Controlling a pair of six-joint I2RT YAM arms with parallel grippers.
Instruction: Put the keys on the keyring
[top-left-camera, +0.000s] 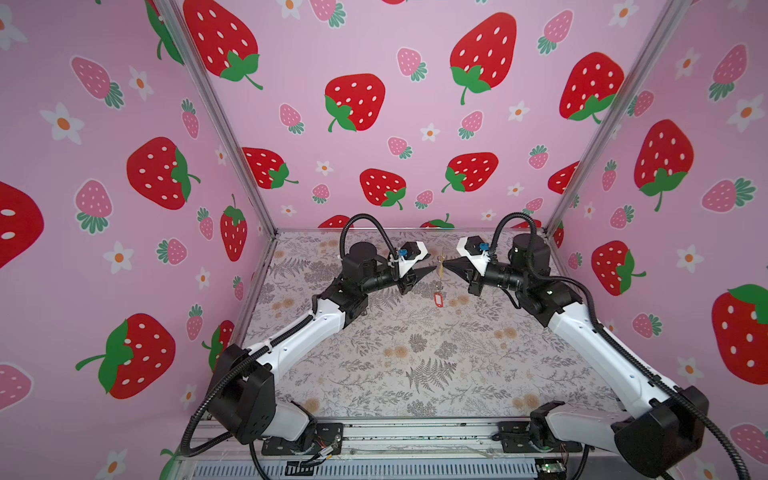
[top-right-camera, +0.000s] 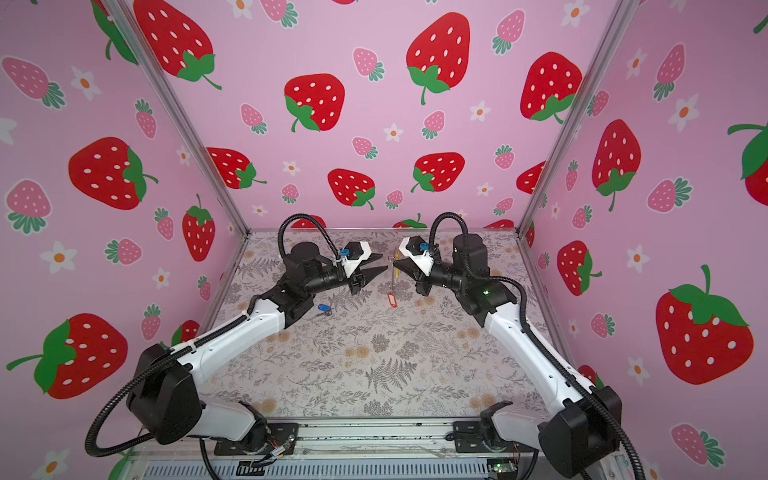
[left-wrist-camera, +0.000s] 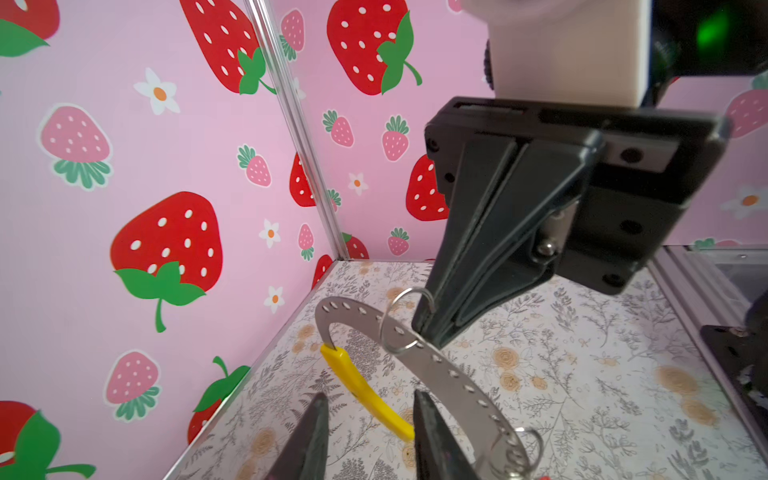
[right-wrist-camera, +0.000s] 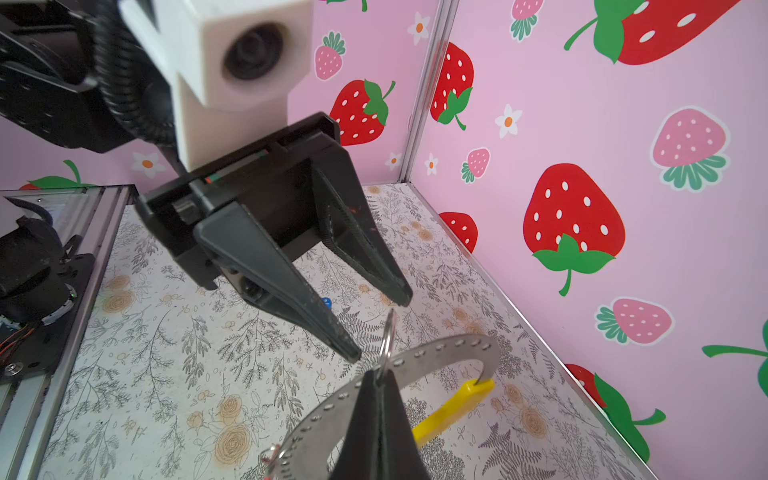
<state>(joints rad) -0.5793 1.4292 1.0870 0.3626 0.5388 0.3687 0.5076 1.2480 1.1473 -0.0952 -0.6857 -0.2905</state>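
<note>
Grey keyring held upright, right gripper clamped on it, left gripper fingers apart.

The blue-tagged key is mostly hidden behind the left end effector.

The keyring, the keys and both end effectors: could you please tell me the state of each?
keyring: held above the table by the right end effector.
red-tagged key: hanging from the keyring.
blue-tagged key: lying loose on the table.
left end effector: open, holding nothing.
right end effector: shut on the keyring.
</note>
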